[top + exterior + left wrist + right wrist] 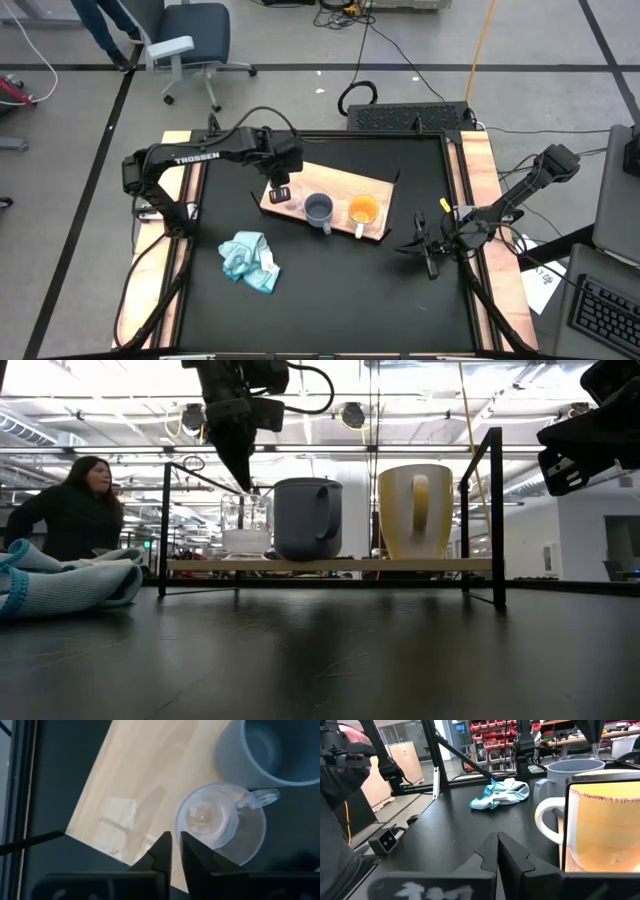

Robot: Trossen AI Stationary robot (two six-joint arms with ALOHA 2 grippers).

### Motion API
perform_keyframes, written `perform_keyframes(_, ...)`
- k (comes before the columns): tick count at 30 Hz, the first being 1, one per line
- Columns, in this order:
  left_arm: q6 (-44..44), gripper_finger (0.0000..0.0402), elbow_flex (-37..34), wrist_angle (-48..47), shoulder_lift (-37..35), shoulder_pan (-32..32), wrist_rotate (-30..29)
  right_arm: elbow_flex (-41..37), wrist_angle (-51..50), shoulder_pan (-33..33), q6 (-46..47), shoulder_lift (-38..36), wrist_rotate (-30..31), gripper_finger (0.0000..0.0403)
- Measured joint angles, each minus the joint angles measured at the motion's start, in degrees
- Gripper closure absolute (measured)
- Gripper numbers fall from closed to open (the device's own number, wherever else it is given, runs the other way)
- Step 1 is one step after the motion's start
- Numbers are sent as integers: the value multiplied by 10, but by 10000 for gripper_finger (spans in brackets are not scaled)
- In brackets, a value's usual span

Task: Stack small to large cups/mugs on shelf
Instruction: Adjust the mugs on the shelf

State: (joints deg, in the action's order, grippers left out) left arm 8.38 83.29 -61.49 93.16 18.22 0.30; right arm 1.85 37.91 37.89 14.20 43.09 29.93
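Note:
The shelf (340, 183), a light wooden board on a black frame, carries three cups in a row. The small clear glass cup (215, 820) stands at its left end. The grey-blue mug (319, 209) is in the middle and the orange mug (362, 211), with a white handle, at the right. My left gripper (175, 840) points steeply down right over the glass cup's rim, fingers parted by a narrow gap. My right gripper (497, 840) waits shut at the table's right edge, level, to the right of the orange mug. My left gripper comes at the glass cup from above. The near side of the cup's rim (177, 822) lies in line with the narrow gap between the fingertips. I cannot tell whether either finger touches it. The cup stands upright on the shelf board.
A light blue cloth (248, 260) lies crumpled on the black tabletop near the left front. The shelf's black frame posts (497, 510) rise at its corners. A person (70, 510) sits beyond the table's far side.

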Motion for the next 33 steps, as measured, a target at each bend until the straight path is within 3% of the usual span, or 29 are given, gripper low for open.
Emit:
perform_keyframes(7,-5,316,0,-16,0,-3,17,0,0,0,0,0,0,403)
perform_keyframes(33,-18,211,-11,-13,9,-14,29,0,0,0,1,0,0,403)
